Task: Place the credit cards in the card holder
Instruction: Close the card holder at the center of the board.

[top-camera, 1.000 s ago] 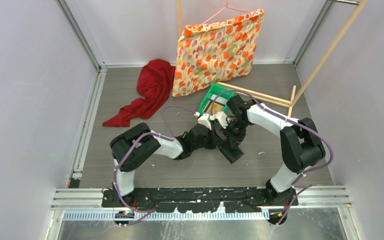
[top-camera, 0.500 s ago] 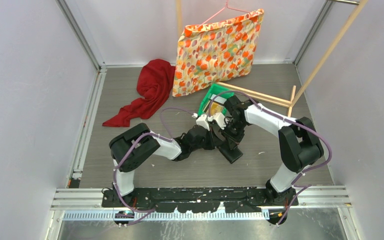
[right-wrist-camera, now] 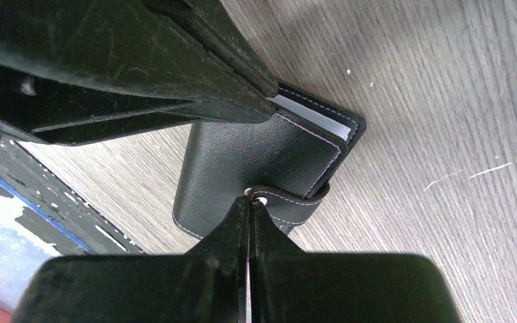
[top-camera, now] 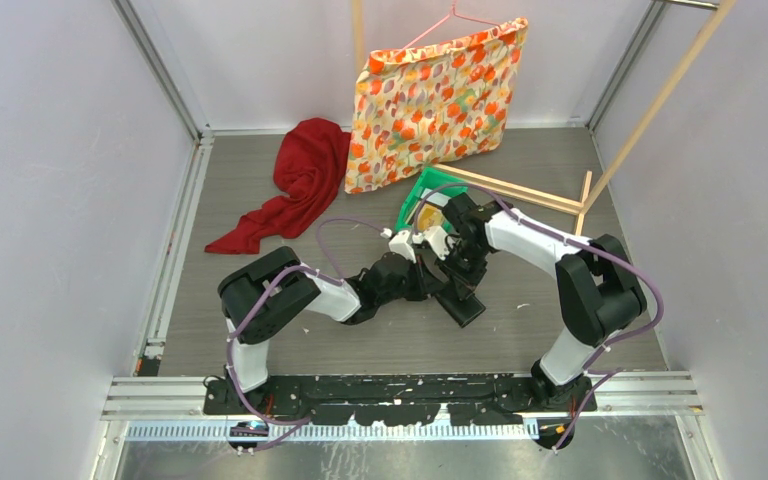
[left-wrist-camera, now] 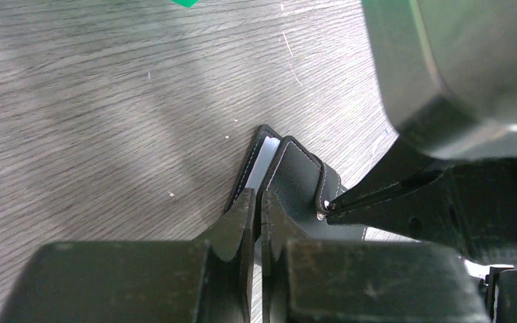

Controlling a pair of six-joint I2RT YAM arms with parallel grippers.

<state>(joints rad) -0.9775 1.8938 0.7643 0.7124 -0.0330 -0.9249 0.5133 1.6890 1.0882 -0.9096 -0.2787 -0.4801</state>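
The left tool [left-wrist-camera: 257,200] is closed on one cover edge of the card holder [right-wrist-camera: 242,158], which sits at mid-tabletop [top-camera: 360,345]. The right tool [right-wrist-camera: 250,205] pinches its snap tab [right-wrist-camera: 289,202]. The light, floppy covers probably bend and slide on the smooth wood grain, so the edges and tab look like the soundest holds. A red cloth [top-camera: 300,180], floral bag [top-camera: 430,100] and green tray [top-camera: 422,190] stand behind.

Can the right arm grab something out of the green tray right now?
Probably not yet. The green tray sits close by, but the right gripper is shut on the snap tab of the card holder, so it would have to let go first.
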